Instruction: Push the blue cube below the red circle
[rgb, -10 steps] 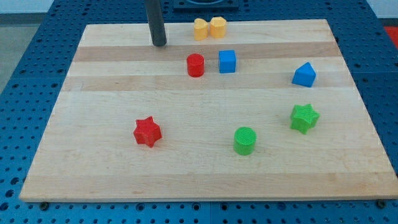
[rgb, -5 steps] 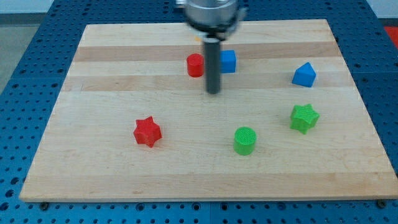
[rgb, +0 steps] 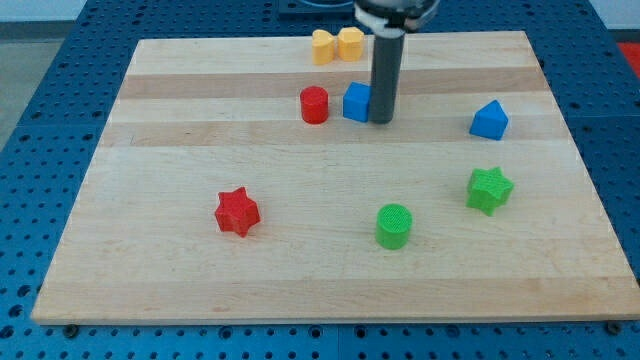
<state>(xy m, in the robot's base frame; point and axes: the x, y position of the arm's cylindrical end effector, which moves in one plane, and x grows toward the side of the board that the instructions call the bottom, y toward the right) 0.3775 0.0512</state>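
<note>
Our tip, a jawless rod holding nothing, touches the blue cube on the view's right. Cube sits beside the red circle, not below; push outstanding.

Right side of the blue cube hidden behind the rod, just above my tip; contact impossible to confirm. Rod's upper end and its mount cut off at top centre of the frame. Shapes of the two yellow blocks clear: a heart and a hexagon.
</note>
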